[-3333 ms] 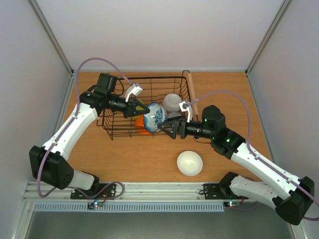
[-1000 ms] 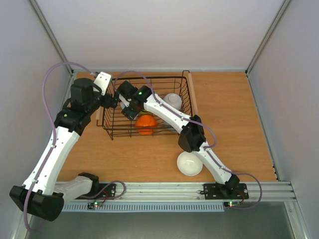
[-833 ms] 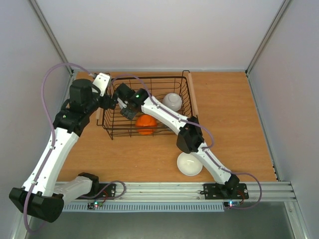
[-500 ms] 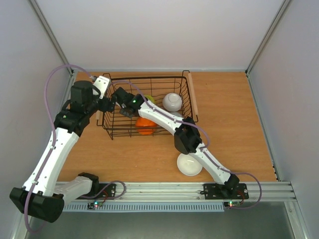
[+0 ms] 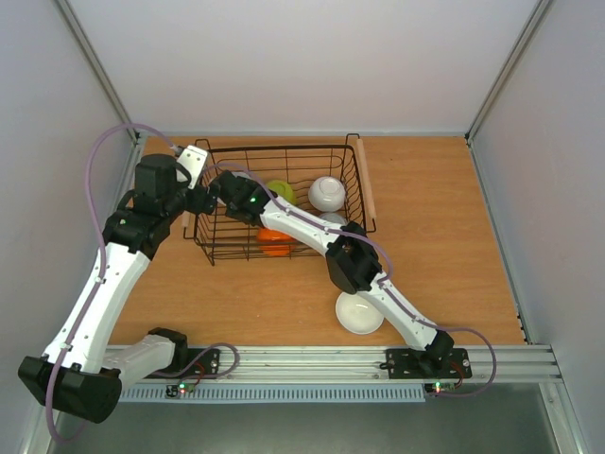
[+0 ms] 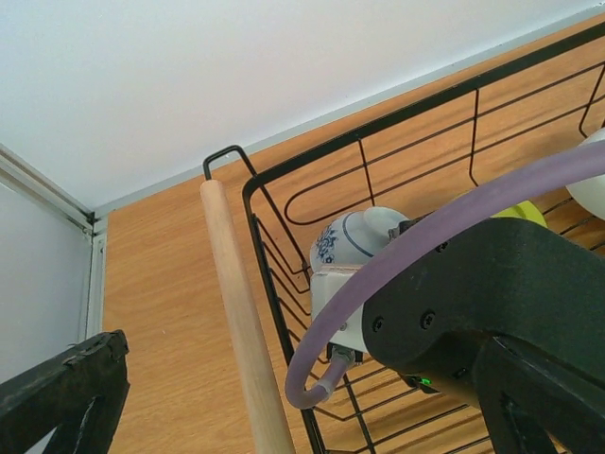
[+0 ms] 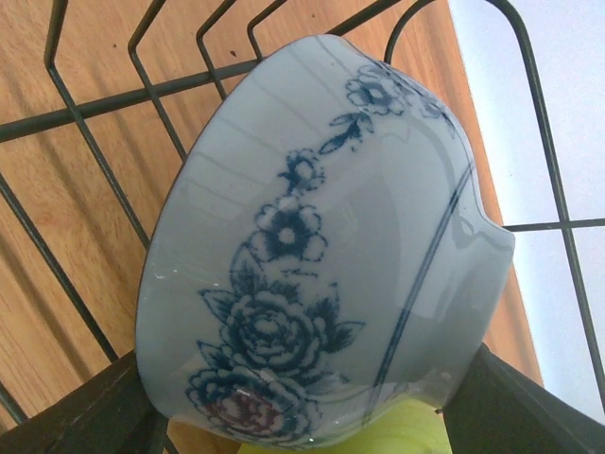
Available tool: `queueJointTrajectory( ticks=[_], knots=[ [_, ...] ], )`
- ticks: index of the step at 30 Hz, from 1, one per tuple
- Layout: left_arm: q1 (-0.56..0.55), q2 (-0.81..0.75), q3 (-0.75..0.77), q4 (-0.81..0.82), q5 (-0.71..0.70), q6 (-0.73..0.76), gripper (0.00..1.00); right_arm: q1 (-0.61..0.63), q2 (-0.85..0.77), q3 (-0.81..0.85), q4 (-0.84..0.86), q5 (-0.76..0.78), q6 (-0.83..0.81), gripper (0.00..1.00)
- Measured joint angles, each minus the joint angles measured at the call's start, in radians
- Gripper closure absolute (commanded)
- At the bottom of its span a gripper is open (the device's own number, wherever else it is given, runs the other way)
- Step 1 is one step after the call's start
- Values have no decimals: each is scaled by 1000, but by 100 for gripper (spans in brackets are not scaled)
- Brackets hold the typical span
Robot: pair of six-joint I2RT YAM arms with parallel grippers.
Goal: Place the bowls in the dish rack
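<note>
The black wire dish rack (image 5: 352, 168) stands at the table's back. My right gripper (image 5: 227, 185) reaches into its far-left corner, shut on the white bowl with blue pattern (image 7: 321, 255), which is tilted on edge against the wires (image 6: 354, 241). Below it shows the yellow-green bowl (image 7: 378, 433) (image 5: 280, 192). A white bowl (image 5: 326, 193), a grey speckled one (image 5: 333, 219) and an orange one (image 5: 274, 243) also lie in the rack. Another white bowl (image 5: 359, 312) sits on the table in front. My left gripper (image 5: 202, 200) hangs open and holds nothing, just outside the rack's left handle (image 6: 241, 322).
The right arm's forearm (image 5: 302, 222) lies diagonally over the rack, its elbow (image 5: 348, 265) above the front rim. A purple cable (image 6: 378, 274) loops close to the left gripper. Grey walls enclose the table on three sides.
The right arm has carried the patterned bowl leftward into the rack's far-left corner. The left arm, which was at this bowl earlier, now stays outside the rack, nearly still.
</note>
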Motion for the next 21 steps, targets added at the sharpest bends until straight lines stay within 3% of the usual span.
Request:
queueJointTrajectory(
  ticks=[2,4,21],
  knots=[
    [0,0,0,-1,-1,2,0,0,0,-9,17,3,-5,10],
    [0,0,0,11,-2,-1,1,1,0,-21,24,-2,-6,2],
    [-5,1,0,119,1,-10,1,67,-150,-295,92,-84,27,1]
  ],
)
